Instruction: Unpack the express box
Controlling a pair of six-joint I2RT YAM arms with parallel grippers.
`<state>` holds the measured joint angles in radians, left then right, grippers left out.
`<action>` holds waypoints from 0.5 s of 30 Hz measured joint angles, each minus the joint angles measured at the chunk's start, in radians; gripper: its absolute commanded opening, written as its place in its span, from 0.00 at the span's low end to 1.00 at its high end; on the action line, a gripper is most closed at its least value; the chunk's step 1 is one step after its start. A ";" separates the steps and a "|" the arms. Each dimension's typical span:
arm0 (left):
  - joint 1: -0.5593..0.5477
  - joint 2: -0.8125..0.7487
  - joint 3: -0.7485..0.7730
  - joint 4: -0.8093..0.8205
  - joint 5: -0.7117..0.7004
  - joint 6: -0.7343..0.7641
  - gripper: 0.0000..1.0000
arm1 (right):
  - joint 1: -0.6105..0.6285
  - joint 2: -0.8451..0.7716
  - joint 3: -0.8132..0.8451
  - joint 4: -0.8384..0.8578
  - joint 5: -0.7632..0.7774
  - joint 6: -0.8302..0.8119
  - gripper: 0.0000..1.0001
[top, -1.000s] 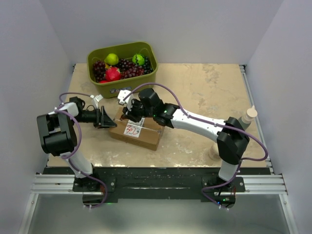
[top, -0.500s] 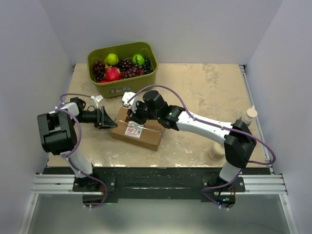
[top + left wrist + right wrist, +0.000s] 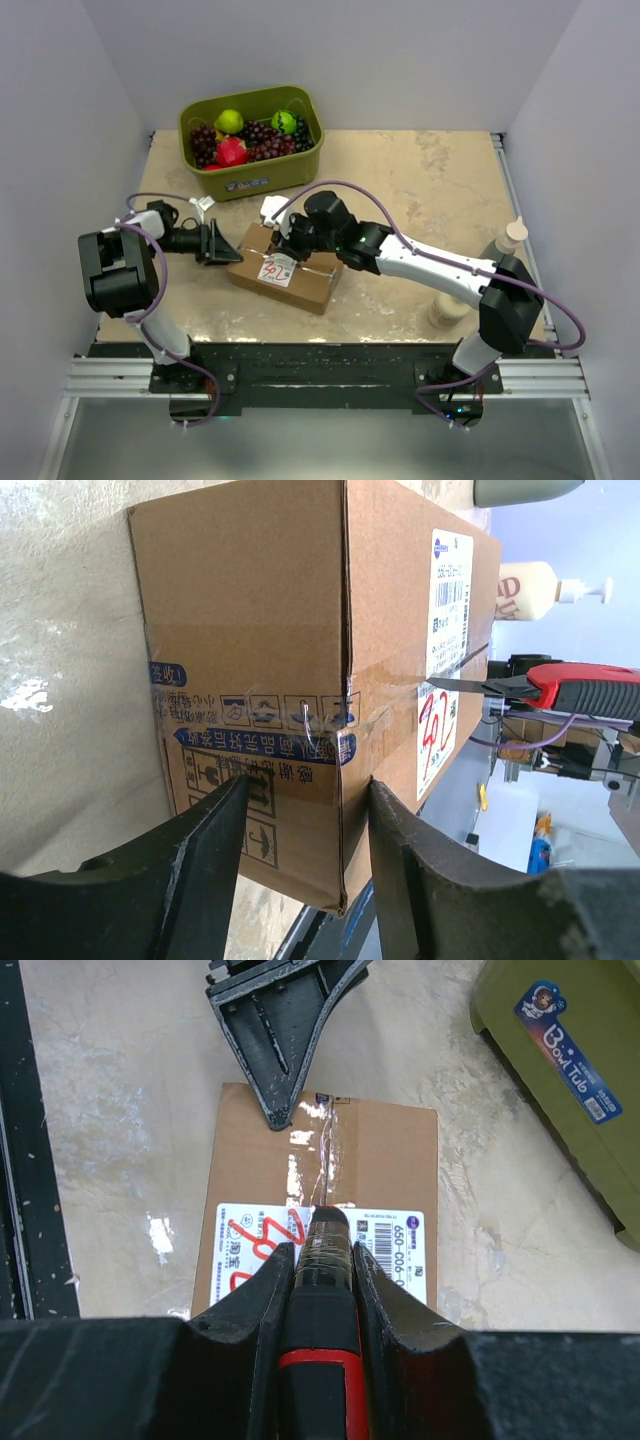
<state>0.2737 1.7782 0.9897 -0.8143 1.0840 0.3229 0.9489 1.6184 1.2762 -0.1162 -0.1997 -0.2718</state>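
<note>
I'm running this from afar in a robotics lab cell, not a home. Plain white walls [image 3: 350, 60] close off the left, right and far sides of a worn, stained table [image 3: 430, 180]. A slotted aluminium rail [image 3: 320, 378] carries the arm bases [image 3: 465, 375] at the near edge (purple cables [image 3: 340, 184] loop loose). A pump bottle [image 3: 512, 238] stands at the right.
</note>
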 measured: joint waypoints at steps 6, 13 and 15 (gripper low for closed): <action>-0.004 0.001 -0.005 -0.007 0.005 -0.001 0.29 | 0.003 -0.037 -0.033 -0.005 -0.002 -0.030 0.00; -0.005 0.003 -0.005 -0.007 0.005 -0.002 0.28 | 0.006 -0.068 -0.058 -0.018 -0.005 -0.056 0.00; -0.005 0.003 -0.005 -0.007 0.006 -0.003 0.28 | 0.006 -0.080 -0.064 -0.030 -0.006 -0.062 0.00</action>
<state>0.2684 1.7817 0.9852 -0.8215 1.0897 0.3202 0.9546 1.5383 1.2118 -0.1463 -0.2054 -0.3340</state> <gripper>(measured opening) 0.520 0.262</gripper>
